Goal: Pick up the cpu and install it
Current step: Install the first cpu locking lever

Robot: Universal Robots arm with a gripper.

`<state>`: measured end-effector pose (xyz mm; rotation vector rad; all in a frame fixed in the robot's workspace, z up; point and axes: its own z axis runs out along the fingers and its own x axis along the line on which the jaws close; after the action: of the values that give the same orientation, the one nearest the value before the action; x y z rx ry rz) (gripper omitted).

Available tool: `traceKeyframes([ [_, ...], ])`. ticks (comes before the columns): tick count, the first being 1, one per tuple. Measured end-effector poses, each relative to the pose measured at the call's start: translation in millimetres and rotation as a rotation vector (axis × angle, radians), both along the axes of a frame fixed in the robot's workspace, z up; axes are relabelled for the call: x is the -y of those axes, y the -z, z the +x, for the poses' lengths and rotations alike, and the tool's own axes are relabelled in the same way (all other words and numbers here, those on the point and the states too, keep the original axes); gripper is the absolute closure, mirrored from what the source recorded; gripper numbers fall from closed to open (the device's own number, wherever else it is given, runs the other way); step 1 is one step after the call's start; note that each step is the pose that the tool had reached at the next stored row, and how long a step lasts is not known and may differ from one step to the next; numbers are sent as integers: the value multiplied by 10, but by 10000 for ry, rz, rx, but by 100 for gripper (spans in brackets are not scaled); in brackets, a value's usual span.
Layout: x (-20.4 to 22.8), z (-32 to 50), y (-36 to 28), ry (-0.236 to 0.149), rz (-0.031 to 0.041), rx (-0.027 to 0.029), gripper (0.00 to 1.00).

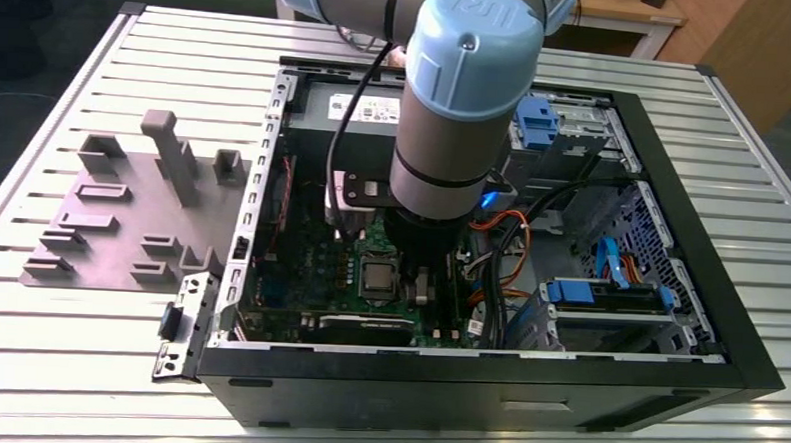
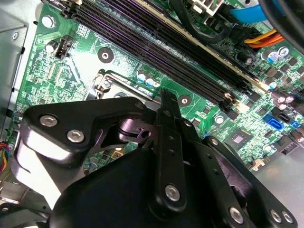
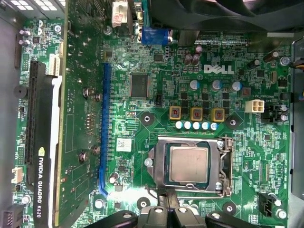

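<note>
Small flat silvery-grey square cpu already seated in the rectangular silver socket frame on the green motherboard — black gripper just beside it at six o'clock; fingers shut, nothing visibly held.

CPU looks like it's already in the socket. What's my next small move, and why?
Probably a short straight lift. In the first wrist view the cpu lies flat and square inside the socket frame, and the gripper sits at the frame's edge, so rising would clear it.
</note>
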<state>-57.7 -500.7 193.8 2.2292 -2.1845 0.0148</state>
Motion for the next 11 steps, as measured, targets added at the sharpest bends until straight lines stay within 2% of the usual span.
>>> traceKeyframes([
  [11,-7,0,14,-28,2,2,89],
])
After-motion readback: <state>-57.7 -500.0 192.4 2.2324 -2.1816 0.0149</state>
